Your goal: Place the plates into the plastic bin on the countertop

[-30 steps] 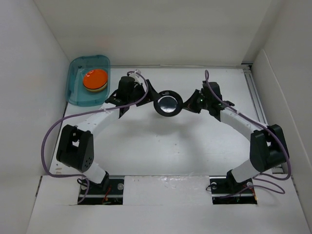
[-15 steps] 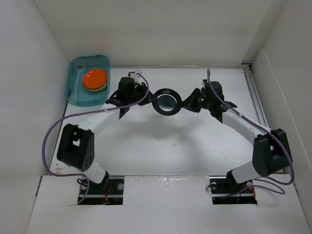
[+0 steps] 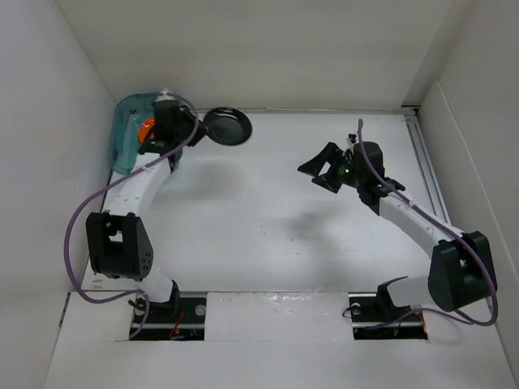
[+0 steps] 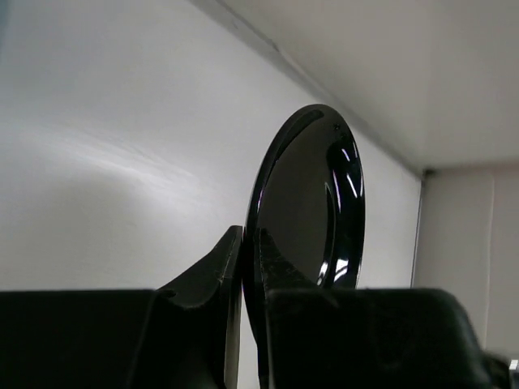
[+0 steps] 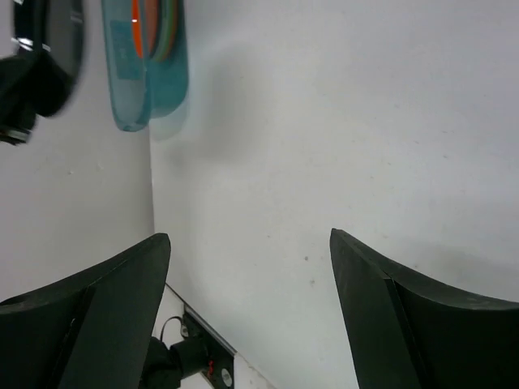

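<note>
My left gripper (image 3: 201,126) is shut on the rim of a glossy black plate (image 3: 229,126), held in the air just right of the teal plastic bin (image 3: 123,150) at the back left of the white countertop (image 3: 268,235). In the left wrist view the black plate (image 4: 312,194) stands on edge between my pinched fingertips (image 4: 235,243). An orange plate (image 3: 146,131) lies in the bin, partly hidden by my left wrist. My right gripper (image 3: 319,170) hangs open with nothing in it over the right middle of the counter. The right wrist view shows the bin (image 5: 154,77) and the black plate (image 5: 53,36) far off.
White walls close in the countertop on the left, back and right. The bin sits tight against the left wall. Both arm bases stand at the near edge, with purple cables looping beside the arms.
The black plate passed from the right gripper to the left. My left gripper shut on it and swung it back-left toward the bin. My right gripper opened and stayed about where it was.
</note>
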`<state>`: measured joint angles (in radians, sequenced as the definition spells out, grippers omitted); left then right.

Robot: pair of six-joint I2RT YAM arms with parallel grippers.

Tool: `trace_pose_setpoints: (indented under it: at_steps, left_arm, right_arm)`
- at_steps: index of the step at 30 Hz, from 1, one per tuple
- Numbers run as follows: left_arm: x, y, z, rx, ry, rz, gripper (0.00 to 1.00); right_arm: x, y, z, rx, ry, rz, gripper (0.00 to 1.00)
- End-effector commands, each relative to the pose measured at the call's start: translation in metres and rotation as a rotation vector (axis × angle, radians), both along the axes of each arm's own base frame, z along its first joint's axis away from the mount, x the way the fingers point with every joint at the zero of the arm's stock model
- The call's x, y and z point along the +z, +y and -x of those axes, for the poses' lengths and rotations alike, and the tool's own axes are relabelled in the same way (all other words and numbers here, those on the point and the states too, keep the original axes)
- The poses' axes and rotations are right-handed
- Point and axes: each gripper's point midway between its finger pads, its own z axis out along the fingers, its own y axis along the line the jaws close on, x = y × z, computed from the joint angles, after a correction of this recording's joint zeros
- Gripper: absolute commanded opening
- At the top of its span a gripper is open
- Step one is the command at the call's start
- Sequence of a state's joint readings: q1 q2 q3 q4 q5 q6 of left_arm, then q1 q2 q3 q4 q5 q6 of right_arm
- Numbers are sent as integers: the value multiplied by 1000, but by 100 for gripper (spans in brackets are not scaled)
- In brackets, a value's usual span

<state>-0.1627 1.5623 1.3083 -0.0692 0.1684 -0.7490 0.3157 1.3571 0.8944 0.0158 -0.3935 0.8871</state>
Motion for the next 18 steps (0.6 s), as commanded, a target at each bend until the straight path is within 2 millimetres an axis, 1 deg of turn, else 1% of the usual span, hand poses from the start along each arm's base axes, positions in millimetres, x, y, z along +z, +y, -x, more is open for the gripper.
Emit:
trace_pose_setpoints:
  at_steps: [1, 2, 3, 4, 5, 6, 7, 8, 9, 10, 11, 12, 13, 14, 15, 17, 18]
  left_arm:
    - [37, 96, -24, 349, -49, -15, 0]
    - [33, 116, -28, 417, -34, -29, 0]
    - [15, 140, -35, 502, 8, -59, 0]
    - [13, 169, -40, 565, 20, -51, 0]
    - [5, 187, -43, 608, 43, -40, 0]
    - [-15, 201, -53, 623, 75, -34, 0]
    - [-13, 224, -59, 641, 66, 2, 0]
    - [-15, 234, -67, 642, 58, 15, 0]
    - [-16, 242, -76, 628, 48, 7, 0]
    - [-46, 250, -86, 620, 115, -8, 0]
    - [-19, 259, -104, 625, 59, -32, 0]
    - [-21, 265, -111, 615, 68, -84, 0]
    - [-54, 269, -116, 614, 154, -107, 0]
    - [-38, 280, -125, 630, 120, -117, 0]
    - [-43, 287, -126, 640, 133, -117, 0]
    - [-52, 283, -131, 614, 146, -103, 0]
    - [-48, 288, -133, 617, 126, -97, 1]
  right_arm:
    - [1, -9, 3, 3, -51, 2, 85]
    - [2, -8, 7, 11, -54, -3, 85]
    - [1, -9, 10, 11, -54, -3, 85]
    - [-3, -13, 9, 2, -46, -1, 85]
    - [-9, -12, 14, 13, -28, -1, 85]
    - [-6, -13, 14, 17, -44, 2, 85]
    - [-11, -12, 18, 26, -31, 1, 85]
    - [-12, -13, 21, 26, -30, 2, 85]
    - [-8, -12, 23, 36, -40, -6, 85]
    - [-12, -13, 25, 36, -30, -3, 85]
    - [-9, -13, 26, 36, -40, -6, 85]
    - [-8, -11, 28, 55, -45, -6, 85]
    - [-8, -10, 30, 66, -44, -11, 85]
    - [-8, -8, 35, 89, -48, -14, 85]
    - [-8, -8, 35, 89, -48, -14, 85]
    - [-8, -8, 35, 89, -48, -14, 85]
    - [-8, -6, 37, 102, -54, -8, 85]
